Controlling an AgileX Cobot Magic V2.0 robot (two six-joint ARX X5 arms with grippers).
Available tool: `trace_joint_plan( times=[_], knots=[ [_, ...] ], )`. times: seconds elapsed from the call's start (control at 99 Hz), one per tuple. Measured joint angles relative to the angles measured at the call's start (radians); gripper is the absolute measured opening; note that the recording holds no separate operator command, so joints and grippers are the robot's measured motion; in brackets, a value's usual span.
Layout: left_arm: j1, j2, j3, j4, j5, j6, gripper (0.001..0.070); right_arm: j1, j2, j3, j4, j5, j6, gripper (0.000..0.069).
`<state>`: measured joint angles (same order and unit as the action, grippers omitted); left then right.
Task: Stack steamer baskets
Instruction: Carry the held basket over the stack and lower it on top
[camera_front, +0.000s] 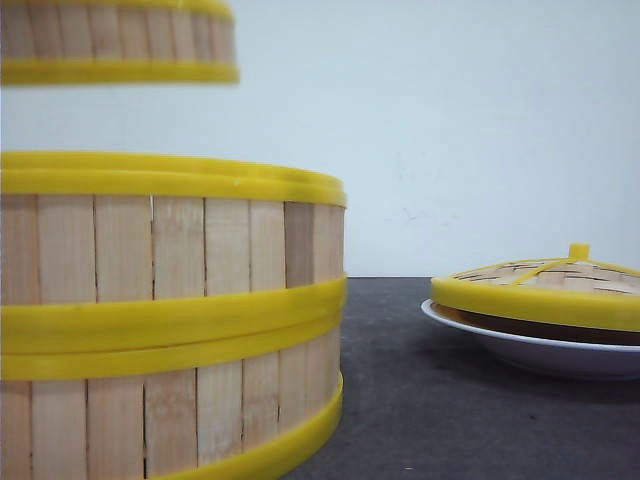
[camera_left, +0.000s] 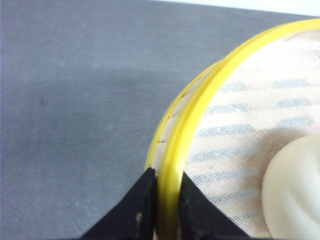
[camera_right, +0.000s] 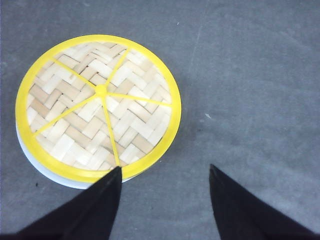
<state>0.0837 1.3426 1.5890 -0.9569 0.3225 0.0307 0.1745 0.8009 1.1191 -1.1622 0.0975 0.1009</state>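
above two stacked baskets (camera_front: 170, 320), left claw (camera_left: 166, 200) grips third basket (camera_front: 118, 42) rim; right claw (camera_right: 165, 175) released.

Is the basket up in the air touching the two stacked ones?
Apart. In the front view, the raised basket hangs above the stacked baskets, with bare wall showing between its bottom rim and their top rim.

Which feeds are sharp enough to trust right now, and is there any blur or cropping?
Front view: stacked baskets loom close and cropped, lifted basket soft. Left wrist view: left end effector and gripped rim blurred, a shadow on the table. Right wrist view: lid crisp, evenly lit.
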Motion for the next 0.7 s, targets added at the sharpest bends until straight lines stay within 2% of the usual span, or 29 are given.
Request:
trace_joint_plan(
  times=[0.162,0.283,0.525,0.697],
  knots=[
    [-0.071,-0.105,-0.001,-0.101,0.007,0.033,0.0026,0.000,0.000,0.000,0.000,0.000,0.000,0.0336],
    [-0.107,-0.189,-0.032,-0.108,0.011,0.040,0.0026,0.000,0.000,0.000,0.000,0.000,0.000,0.0336],
    [-0.155,-0.389,-0.218,-0.115,0.012,0.039,0.0026,0.000,0.000,0.000,0.000,0.000,0.000,0.0336],
    [-0.170,-0.454,-0.352,-0.111,0.012,0.028,0.0026,0.000,0.000,0.000,0.000,-0.002,0.000,0.0336]
  ],
)
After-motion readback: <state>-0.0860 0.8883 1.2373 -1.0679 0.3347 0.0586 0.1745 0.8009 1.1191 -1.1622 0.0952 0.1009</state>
